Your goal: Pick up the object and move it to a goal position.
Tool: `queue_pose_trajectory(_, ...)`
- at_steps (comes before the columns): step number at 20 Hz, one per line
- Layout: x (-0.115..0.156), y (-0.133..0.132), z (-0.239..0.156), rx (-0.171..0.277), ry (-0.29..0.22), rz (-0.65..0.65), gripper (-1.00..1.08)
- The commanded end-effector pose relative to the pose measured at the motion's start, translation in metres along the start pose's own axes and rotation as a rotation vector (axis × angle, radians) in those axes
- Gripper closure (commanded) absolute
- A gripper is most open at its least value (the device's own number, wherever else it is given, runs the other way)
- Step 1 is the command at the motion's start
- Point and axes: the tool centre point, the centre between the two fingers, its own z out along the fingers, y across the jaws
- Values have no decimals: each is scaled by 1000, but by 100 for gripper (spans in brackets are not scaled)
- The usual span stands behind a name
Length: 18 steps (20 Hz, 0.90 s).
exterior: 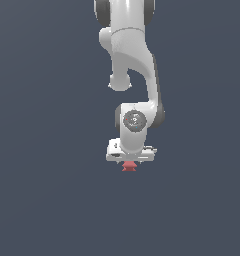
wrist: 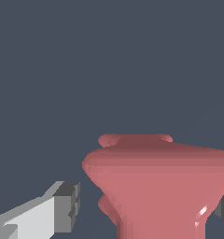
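Small matte red block with notched, flared sides (exterior: 128, 166), directly beneath white pincer (exterior: 129, 161). Grey-tipped fingers (wrist: 67, 205) flank the block; contact cannot be told.

Hung straight below the gripper (exterior: 129, 161) in the exterior view, the object (exterior: 129, 166), tucked just under the arm's (exterior: 134, 65) lowest part, near the picture's middle. Sat between the two fingers (wrist: 62, 207) in the wrist view, one on each flank; contact with either not clear.
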Motion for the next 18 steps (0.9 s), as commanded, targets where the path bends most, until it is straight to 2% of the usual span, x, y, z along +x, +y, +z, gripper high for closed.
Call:
queue_pose_trajectory(1,1,0,1,0,2,0,-92)
queue_pose_trajectory(2,1,0,1,0,2,0,108)
queue_pose_trajectory(18,-2,-4,-7,0,2,0,108)
